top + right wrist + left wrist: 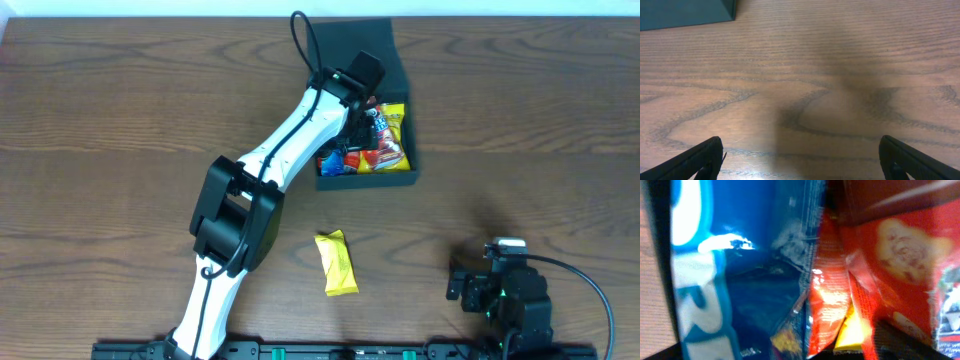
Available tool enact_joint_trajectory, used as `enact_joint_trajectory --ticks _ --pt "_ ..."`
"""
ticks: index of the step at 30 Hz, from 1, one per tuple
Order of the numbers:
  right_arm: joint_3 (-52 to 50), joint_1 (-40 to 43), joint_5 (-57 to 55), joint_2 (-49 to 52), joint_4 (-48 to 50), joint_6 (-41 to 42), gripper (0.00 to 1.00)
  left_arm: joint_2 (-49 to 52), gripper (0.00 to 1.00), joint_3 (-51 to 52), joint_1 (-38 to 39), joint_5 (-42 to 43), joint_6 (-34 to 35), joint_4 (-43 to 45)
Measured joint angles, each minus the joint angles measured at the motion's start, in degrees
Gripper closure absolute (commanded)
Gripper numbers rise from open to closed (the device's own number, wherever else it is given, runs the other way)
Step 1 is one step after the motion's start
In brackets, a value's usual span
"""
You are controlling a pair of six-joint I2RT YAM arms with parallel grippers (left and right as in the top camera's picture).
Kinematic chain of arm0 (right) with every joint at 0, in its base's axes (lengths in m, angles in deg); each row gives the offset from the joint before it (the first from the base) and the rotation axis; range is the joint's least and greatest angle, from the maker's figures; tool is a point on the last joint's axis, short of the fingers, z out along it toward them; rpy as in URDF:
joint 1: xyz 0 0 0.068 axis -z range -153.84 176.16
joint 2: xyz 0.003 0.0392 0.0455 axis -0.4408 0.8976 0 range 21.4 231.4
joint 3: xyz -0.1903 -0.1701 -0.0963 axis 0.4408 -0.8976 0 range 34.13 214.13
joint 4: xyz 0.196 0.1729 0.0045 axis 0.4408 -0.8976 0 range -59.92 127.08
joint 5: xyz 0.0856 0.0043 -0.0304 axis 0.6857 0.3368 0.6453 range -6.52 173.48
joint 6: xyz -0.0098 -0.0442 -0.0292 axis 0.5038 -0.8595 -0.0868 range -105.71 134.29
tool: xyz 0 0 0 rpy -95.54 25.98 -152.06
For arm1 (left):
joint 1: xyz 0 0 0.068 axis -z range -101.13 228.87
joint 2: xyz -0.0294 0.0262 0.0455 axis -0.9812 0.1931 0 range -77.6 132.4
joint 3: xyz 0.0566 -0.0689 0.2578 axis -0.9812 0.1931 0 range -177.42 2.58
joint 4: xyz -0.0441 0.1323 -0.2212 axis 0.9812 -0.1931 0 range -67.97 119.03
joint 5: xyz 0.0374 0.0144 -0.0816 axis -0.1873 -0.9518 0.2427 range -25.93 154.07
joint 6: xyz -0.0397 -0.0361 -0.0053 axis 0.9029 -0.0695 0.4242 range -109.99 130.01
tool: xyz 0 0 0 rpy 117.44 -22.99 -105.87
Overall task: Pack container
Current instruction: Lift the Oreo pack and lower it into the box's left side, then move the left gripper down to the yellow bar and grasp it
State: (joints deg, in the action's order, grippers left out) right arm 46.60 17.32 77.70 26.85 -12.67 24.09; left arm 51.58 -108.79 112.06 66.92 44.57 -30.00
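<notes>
The dark green-black container (pixel 398 50) stands open at the back centre of the table, its flap lid up. Inside lie a blue packet (pixel 330 163), a red packet (pixel 383 156) and a yellow packet (pixel 396 122). My left gripper (pixel 362 115) reaches down into the container. Its wrist view is filled by the blue packet (pixel 740 280) and the red packet (pixel 900 255); its dark fingers show only at the bottom corners, wide apart, holding nothing. A yellow snack packet (pixel 337 263) lies on the table in front. My right gripper (pixel 497 290) is open and empty over bare wood (pixel 800 150).
A corner of the container (pixel 685 12) shows at the top left of the right wrist view. The wooden table (pixel 120 120) stretches to the left and right of the container. The left arm crosses the table from the front left to the container.
</notes>
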Motion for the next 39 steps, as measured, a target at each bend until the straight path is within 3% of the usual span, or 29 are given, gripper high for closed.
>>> enact_joint_trajectory --ticks 24,31,39 --pt "0.00 0.00 0.00 0.00 -0.02 0.00 0.01 -7.87 0.05 -6.51 1.14 -12.81 -4.42 -8.72" --pt "0.00 0.00 0.02 0.00 -0.02 0.00 0.01 -7.87 0.05 -6.29 1.36 -20.17 -4.63 -17.00" --pt "0.00 0.00 0.00 0.00 -0.02 0.02 0.01 -9.66 0.04 -4.09 6.73 -19.91 -2.82 -23.61"
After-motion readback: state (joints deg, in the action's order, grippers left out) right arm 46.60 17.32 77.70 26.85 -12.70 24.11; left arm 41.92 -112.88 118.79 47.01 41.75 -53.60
